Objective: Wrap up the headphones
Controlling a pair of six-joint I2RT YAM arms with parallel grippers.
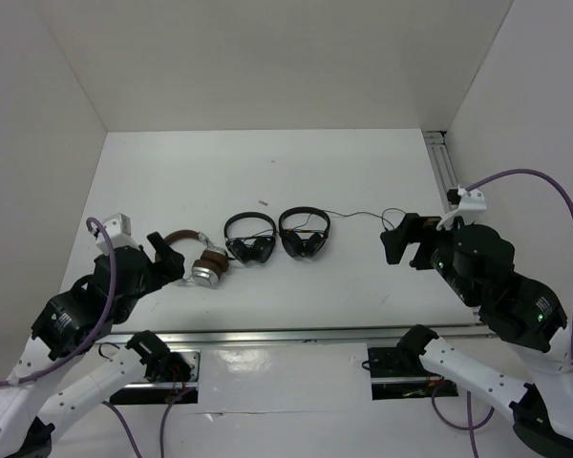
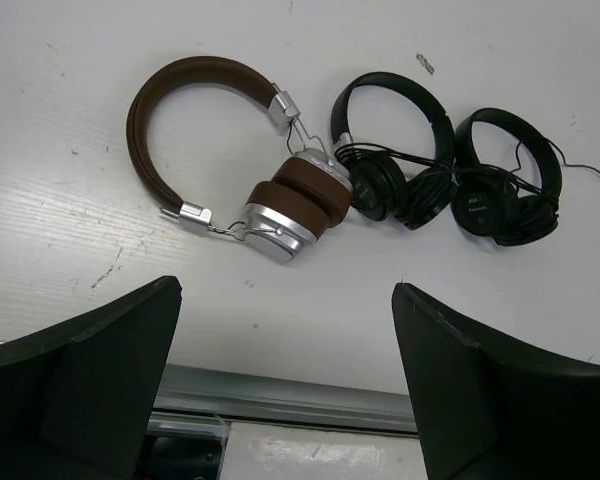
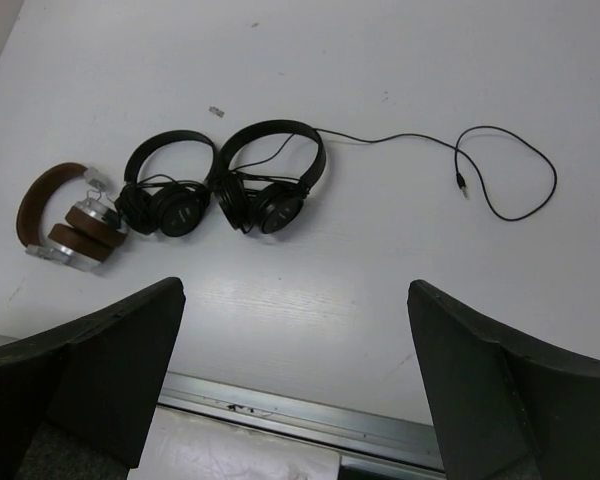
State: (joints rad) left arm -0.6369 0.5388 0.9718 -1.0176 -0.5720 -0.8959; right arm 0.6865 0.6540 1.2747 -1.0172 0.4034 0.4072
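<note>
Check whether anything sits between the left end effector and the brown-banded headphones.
Nothing visible does. Only bare table lies between the open left end effector and the headphones. The nearest black headphones appear to touch their ear cups from the right, off the approach path.

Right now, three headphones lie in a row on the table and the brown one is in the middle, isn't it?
Not the middle. The three do lie in a row on the table, but the brown headphones are at the left end; one black pair is in the middle, the other black pair at the right. The top external view shows it.
</note>
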